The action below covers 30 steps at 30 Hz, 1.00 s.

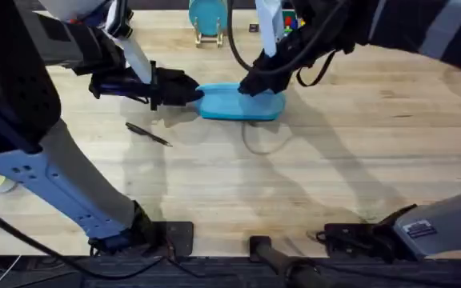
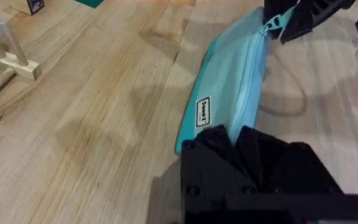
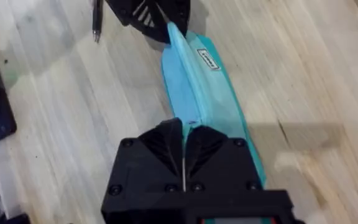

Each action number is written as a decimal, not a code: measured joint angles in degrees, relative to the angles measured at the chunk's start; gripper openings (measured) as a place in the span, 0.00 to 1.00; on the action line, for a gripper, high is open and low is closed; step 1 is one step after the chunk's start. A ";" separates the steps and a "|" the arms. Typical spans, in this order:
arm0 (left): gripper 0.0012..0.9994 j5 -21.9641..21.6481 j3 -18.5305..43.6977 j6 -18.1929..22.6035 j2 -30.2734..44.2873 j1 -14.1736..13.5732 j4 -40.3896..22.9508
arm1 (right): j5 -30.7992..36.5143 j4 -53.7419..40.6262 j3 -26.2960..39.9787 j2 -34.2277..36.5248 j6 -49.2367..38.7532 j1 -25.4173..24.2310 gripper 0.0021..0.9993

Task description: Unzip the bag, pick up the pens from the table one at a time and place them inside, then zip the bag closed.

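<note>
A: We've got matte black, angular fingers on the left gripper point(image 2: 244, 149), with small round screws.

B: Same on our right gripper point(image 3: 184, 140). The arms are pale grey and white links, with black cables looping off them.

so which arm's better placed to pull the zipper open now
Right, probably. The right gripper is shut at the bag's zipper line, while the left gripper pinches the opposite end, anchoring it.
</note>
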 joint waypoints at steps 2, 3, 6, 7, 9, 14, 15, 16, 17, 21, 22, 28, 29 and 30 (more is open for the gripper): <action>0.04 0.00 0.00 0.00 -0.02 0.08 0.08 | 0.29 0.70 0.00 0.00 0.02 0.48 0.03; 0.04 0.00 0.00 0.00 -0.02 0.22 0.13 | 0.52 1.08 0.00 0.00 0.02 0.72 0.03; 0.04 0.00 0.02 0.00 -0.01 0.63 0.17 | 1.08 2.24 0.00 0.00 0.15 1.39 0.03; 0.04 0.00 0.02 0.00 -0.02 0.76 0.17 | 1.26 2.68 0.00 0.00 0.17 1.64 0.03; 0.04 -0.02 0.02 0.00 -0.01 0.92 0.17 | 1.50 3.56 0.00 0.00 0.17 2.02 0.03; 0.04 -0.27 0.04 0.00 -0.02 1.10 0.22 | 1.80 5.31 0.00 0.02 0.20 2.68 0.03; 0.04 -0.36 0.05 0.00 0.00 1.14 0.22 | 1.84 5.68 0.00 0.04 0.20 2.80 0.03; 0.04 -0.48 0.09 0.00 0.00 1.20 0.22 | 1.87 6.04 0.00 0.07 0.20 2.92 0.03; 0.04 -0.57 0.11 0.00 0.00 1.25 0.28 | 1.99 6.50 0.00 0.11 0.20 3.07 0.03; 0.04 -0.90 0.26 0.00 0.00 1.36 0.19 | 2.46 7.69 0.00 0.28 0.20 3.64 0.03; 0.04 -0.94 0.26 0.00 0.00 1.40 0.20 | 2.67 7.85 0.00 0.33 0.20 3.78 0.03; 0.04 -0.86 0.26 0.00 -0.01 1.38 0.15 | 2.86 5.28 0.00 0.33 0.20 4.32 0.03; 0.04 -0.79 0.26 0.00 0.00 1.38 0.17 | 2.82 4.72 0.00 0.33 0.20 4.37 0.03; 0.04 -0.72 0.29 0.00 -0.02 1.38 0.24 | 2.74 4.41 0.00 0.33 0.20 4.42 0.03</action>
